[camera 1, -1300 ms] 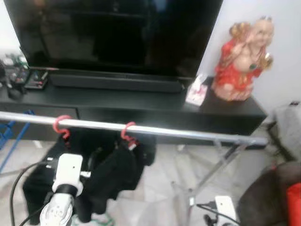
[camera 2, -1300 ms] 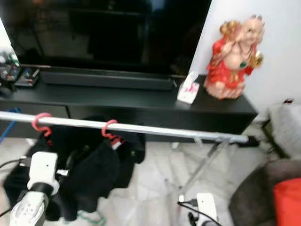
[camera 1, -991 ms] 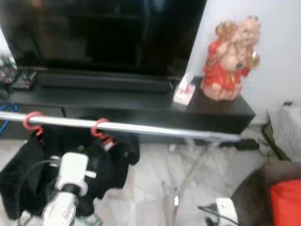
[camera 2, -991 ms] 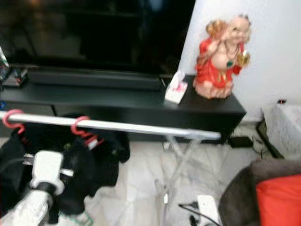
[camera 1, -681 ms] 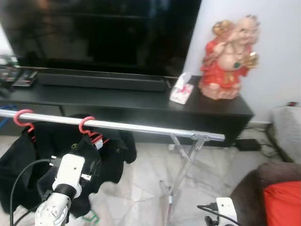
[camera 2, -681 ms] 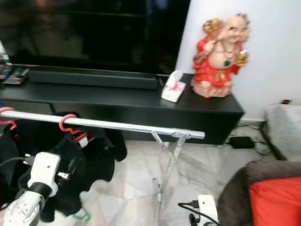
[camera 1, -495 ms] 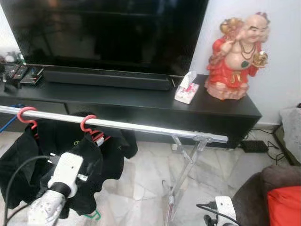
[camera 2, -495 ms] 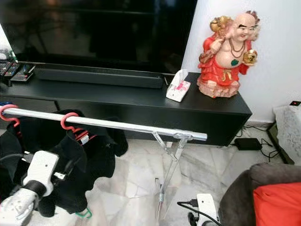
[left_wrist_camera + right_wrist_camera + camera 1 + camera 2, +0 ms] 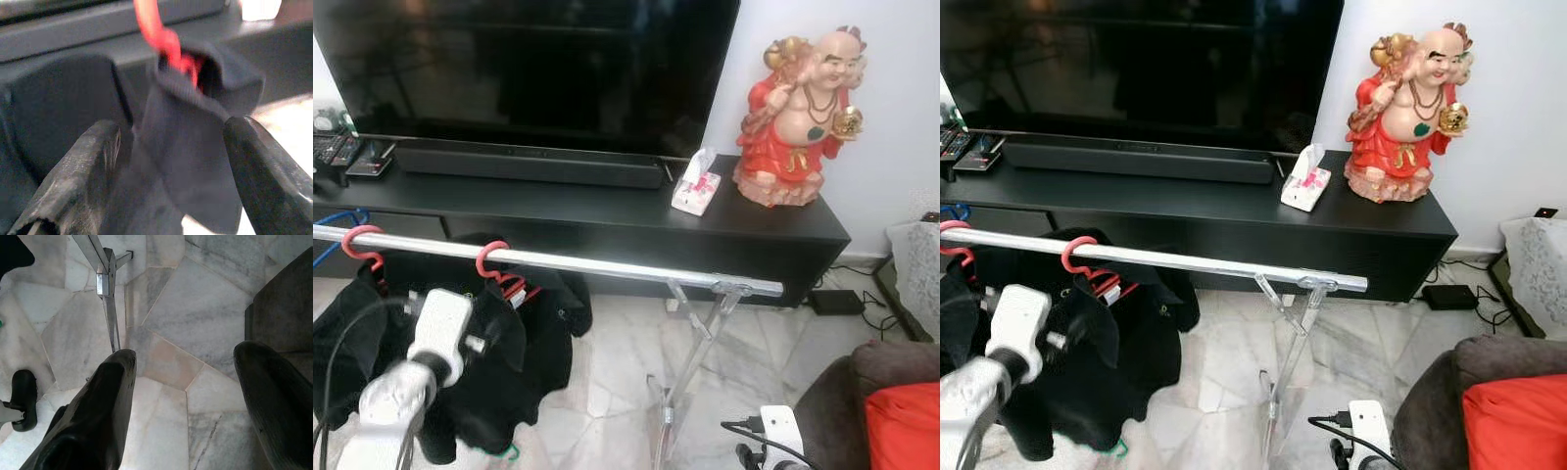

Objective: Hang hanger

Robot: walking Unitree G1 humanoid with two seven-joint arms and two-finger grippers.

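Left wrist view gives you the left gripper [image 9: 168, 156] with its 2 fingers spread wide on either side of a fold of black garment [image 9: 190, 147]; they straddle the cloth without closing on it. That garment hangs from a red hanger [image 9: 499, 269], whose hook sits over the silver rail [image 9: 607, 266], just beside a 2nd red hanger [image 9: 364, 247] further along to your left. Behind the rail stands a black TV cabinet [image 9: 607, 211] carrying a red figurine [image 9: 798, 122]. Your right gripper [image 9: 190, 396] hangs open and empty above the marble floor [image 9: 195, 308].
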